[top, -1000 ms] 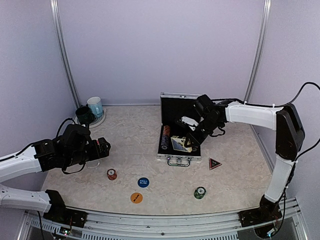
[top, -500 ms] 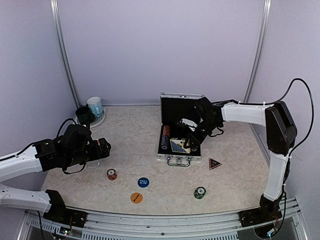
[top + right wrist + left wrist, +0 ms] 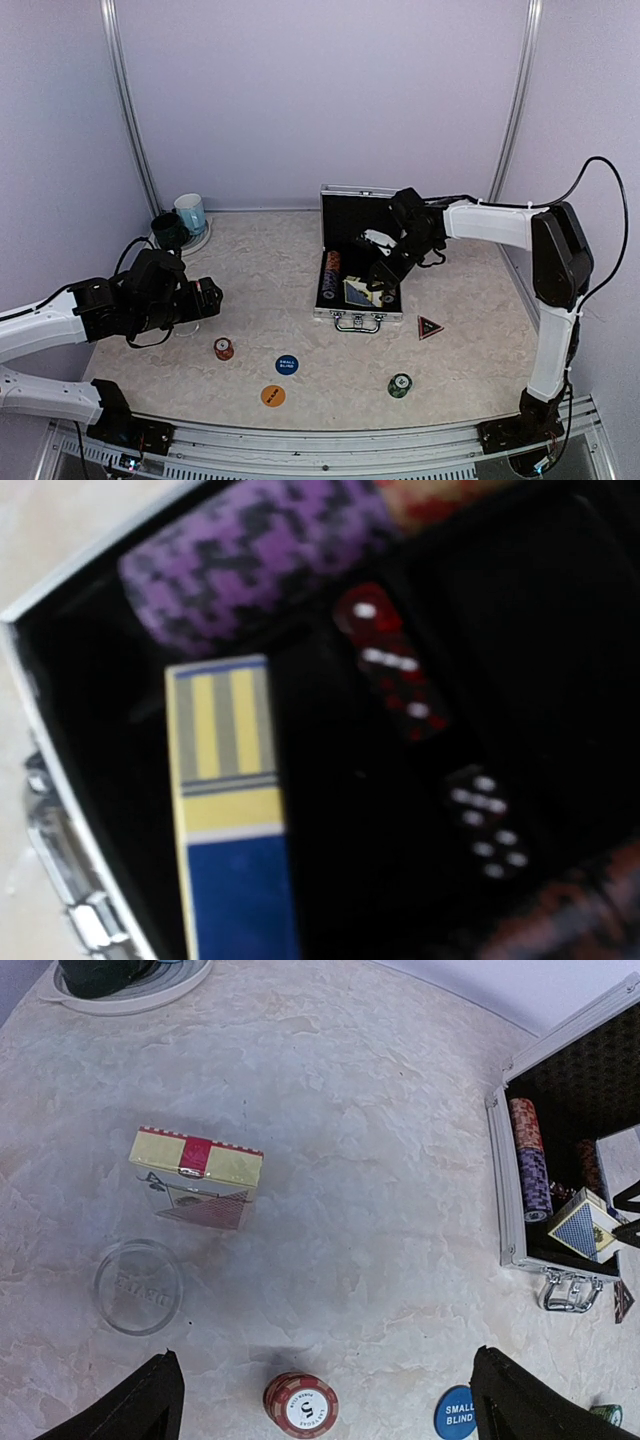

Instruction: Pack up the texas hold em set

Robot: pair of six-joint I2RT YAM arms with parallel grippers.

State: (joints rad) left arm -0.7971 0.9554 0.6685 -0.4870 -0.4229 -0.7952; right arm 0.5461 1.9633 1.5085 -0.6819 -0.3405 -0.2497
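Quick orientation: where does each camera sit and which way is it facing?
Top external: above and behind the bases, looking down at the table; left arm and right arm both show.
Left wrist: on the left arm, looking down at the red card deck and red chip stack; its open jaws frame the bottom corners.
Right wrist: close over the open case, on the blue card deck and purple chips; its jaws do not clearly show.
All three share the case.

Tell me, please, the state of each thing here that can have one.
Silver aluminium case, open, lid upright.
Blue card deck, inside the case, tilted.
Red-and-yellow card deck, outside the case.
Left gripper, open, empty.
Right gripper, above the case; jaws unclear.
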